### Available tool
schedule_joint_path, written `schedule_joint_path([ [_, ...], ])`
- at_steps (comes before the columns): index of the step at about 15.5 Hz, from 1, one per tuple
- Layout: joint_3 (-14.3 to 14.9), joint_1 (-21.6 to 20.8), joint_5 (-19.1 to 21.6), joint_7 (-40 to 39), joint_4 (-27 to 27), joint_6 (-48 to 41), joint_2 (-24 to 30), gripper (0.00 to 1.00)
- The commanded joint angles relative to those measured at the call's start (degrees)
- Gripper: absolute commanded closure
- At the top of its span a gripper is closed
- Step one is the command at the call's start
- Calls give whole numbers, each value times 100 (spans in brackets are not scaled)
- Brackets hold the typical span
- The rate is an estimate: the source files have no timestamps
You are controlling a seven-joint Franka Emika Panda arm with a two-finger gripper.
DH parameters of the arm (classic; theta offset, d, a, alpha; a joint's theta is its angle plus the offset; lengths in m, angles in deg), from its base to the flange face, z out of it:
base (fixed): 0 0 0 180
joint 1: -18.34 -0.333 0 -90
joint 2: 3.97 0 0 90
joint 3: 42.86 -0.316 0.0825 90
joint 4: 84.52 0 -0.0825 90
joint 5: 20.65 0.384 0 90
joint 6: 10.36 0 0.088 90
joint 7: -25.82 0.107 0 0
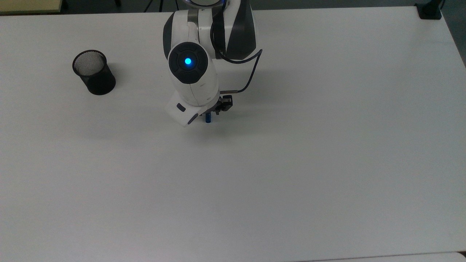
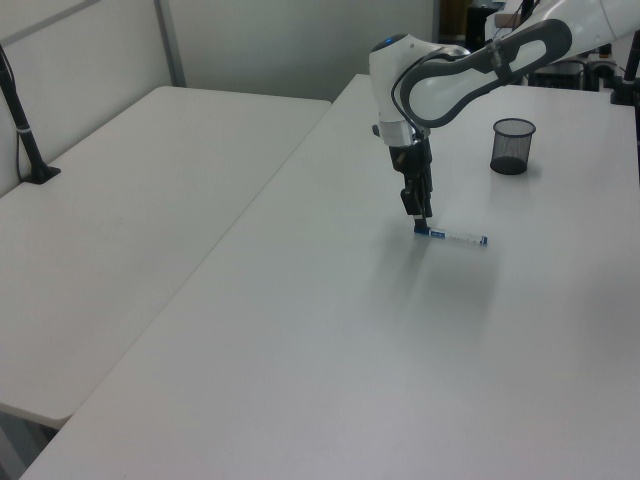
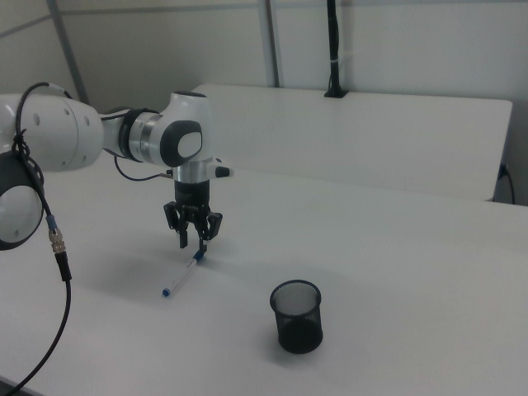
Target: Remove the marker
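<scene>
1. Marker (image 2: 455,237) lies flat on table (image 2: 330,340) — well apart from mesh cup (image 2: 512,146).
2. Gripper (image 2: 421,228) directly above marker's end at the left view's left.
3. Cup upright — at the top view's left of arm (image 1: 193,80).

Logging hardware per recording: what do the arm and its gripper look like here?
The arm is glossy white with rounded shells and dark grey or black joint sections. A round dark cap on one joint carries a glowing blue light. A thin black cable loops along the wrist to a metal connector. The gripper is black, with short dark jaws under a white wrist block.
</scene>
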Motion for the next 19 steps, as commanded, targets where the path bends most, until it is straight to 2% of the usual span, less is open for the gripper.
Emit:
schedule_joint_path([
  [1, 76, -94, -172, 404, 75, -91, 394, 8],
  [2, 76, -85, -225, 518, 75, -232, 587, 0],
  [9, 181, 47, -392, 642, 75, -1252, 1774, 0],
  [14, 208, 249, -515, 968, 93, -1305, 2109, 0],
  [19, 208, 302, -515, 1319, 84, -1297, 2136, 0],
])
